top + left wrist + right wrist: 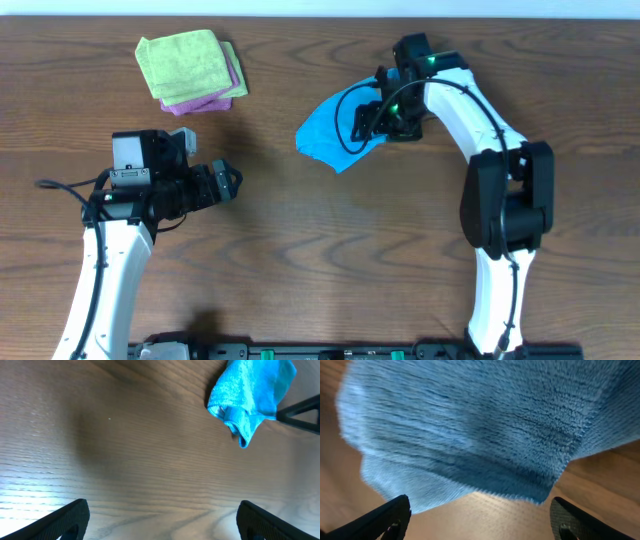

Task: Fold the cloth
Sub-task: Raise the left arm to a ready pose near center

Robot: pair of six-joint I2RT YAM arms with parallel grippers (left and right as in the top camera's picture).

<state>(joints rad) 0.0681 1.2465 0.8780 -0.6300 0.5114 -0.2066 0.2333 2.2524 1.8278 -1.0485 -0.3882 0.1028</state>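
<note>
Standing wide apart, the fingers (382, 520) of my right gripper (383, 118) have hold of nothing; bare wood shows between them in the right wrist view. The cloth (325, 135) lies just ahead of those fingers and fills most of that view, its terry pile and one hemmed edge plain to see. Whether a fingertip touches the fabric, I cannot tell.

From overhead, the right gripper sits over the right-hand part of the cloth. The cloth rests on the table (300, 250), right of centre in the far half, bunched and unevenly doubled, with corners pointing to the left and toward the near side.

My left gripper (228, 182) is likewise spread wide and grips nothing; only table shows between its fingers (70, 517). It hangs over the left half of the table, well apart from the cloth, which appears at the upper right of the left wrist view with one edge rolled over.

At the far left, a folded lime-green cloth (185, 62) lies on a folded pink-purple cloth (215, 100), well apart from both grippers.
</note>
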